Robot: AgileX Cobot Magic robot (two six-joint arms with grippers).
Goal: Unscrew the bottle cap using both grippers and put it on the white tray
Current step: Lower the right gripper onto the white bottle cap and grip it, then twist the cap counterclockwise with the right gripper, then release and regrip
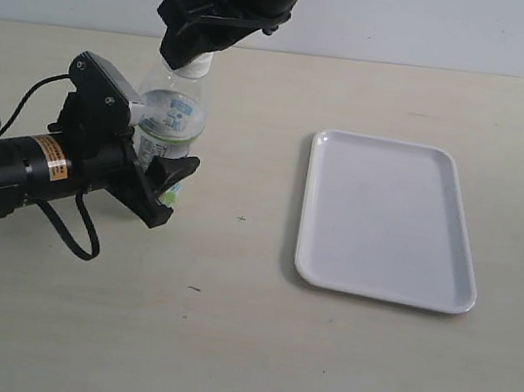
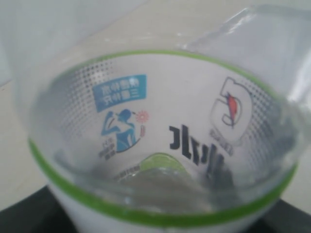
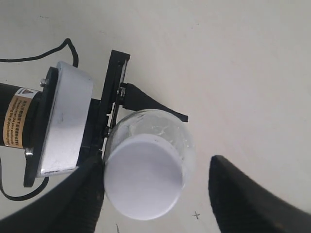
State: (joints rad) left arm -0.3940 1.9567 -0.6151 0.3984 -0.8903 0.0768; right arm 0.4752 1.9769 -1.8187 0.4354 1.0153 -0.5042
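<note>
The clear bottle (image 1: 168, 121) with its white-and-green label stands upright on the table, left of the middle. My left gripper (image 1: 160, 149), the one with the orange label, is shut on the bottle's labelled body from the side. In the left wrist view the bottle (image 2: 160, 131) fills the picture. The white bottle cap (image 1: 198, 66) sits on the neck. My right gripper (image 1: 189, 39) comes down from above and stands open around the bottle cap (image 3: 143, 177). One of its fingers (image 3: 80, 196) touches the cap's side. The other stands apart from it.
The white tray (image 1: 391, 220) lies flat to the right of the bottle with nothing on it. The left arm's black cable (image 1: 75, 227) loops above the table beside that arm. A pale wall runs along the table's far edge.
</note>
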